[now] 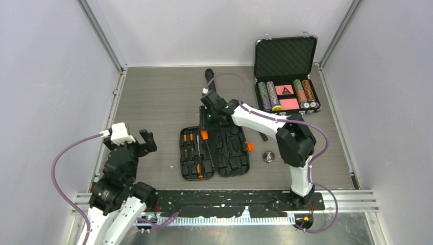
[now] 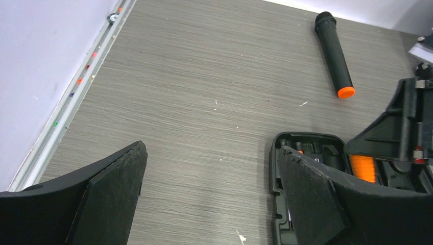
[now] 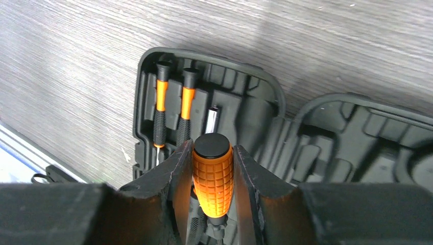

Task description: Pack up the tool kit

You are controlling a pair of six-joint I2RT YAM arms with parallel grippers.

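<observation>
Hovering over the tool kit (image 3: 245, 107), right gripper (image 3: 212, 149) clamps an orange-handled screwdriver (image 3: 213, 181); left gripper (image 2: 212, 151) gapes wide, empty.

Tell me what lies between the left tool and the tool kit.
Only bare table lies between the left tool and the tool kit, as the top view shows.

Open tool kit (image 1: 228, 153) lies flat mid-surface (image 1: 153, 102); right end effector (image 1: 208, 118) positioned over its far left half, left end effector (image 1: 140, 144) well apart, jaws spread.
</observation>
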